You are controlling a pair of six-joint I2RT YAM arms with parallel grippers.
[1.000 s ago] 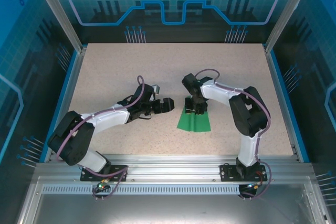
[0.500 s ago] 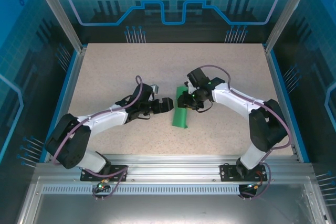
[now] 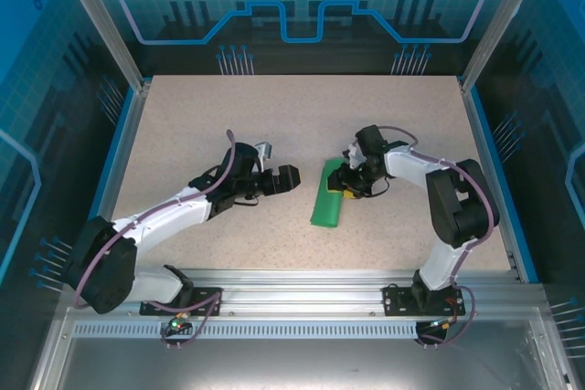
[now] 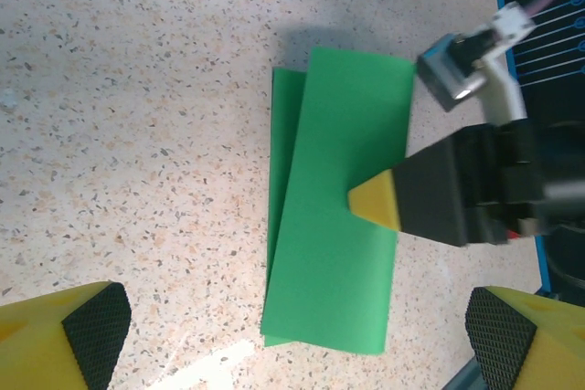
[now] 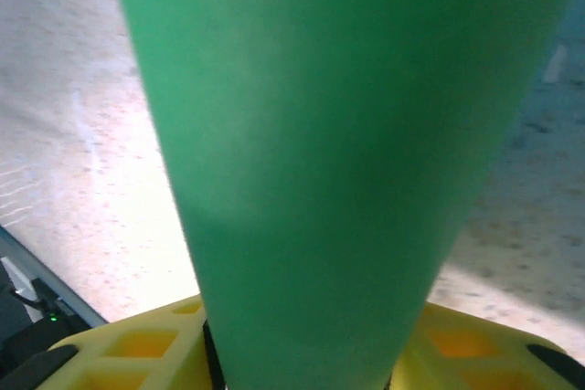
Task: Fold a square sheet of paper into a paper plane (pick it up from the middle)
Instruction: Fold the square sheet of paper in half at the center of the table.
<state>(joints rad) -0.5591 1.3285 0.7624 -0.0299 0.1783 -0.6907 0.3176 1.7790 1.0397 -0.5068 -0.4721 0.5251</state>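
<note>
While the speckled table (image 3: 183, 116) carries everything, the folded green paper sheet (image 3: 326, 205) lies near its centre. The left gripper (image 3: 289, 178) hovers just beside it, jaws wide apart. The right gripper (image 3: 346, 184) touches the sheet's right long edge; whether it is clamped there I cannot tell.

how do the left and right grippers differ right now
The left gripper is wide open and holds nothing; the right gripper has the green paper running between its fingers. The left gripper hangs over the table beside the paper, apart from it; the right gripper sits at the paper's edge. Both have yellow fingers but only the right one is low near the paper.
</note>
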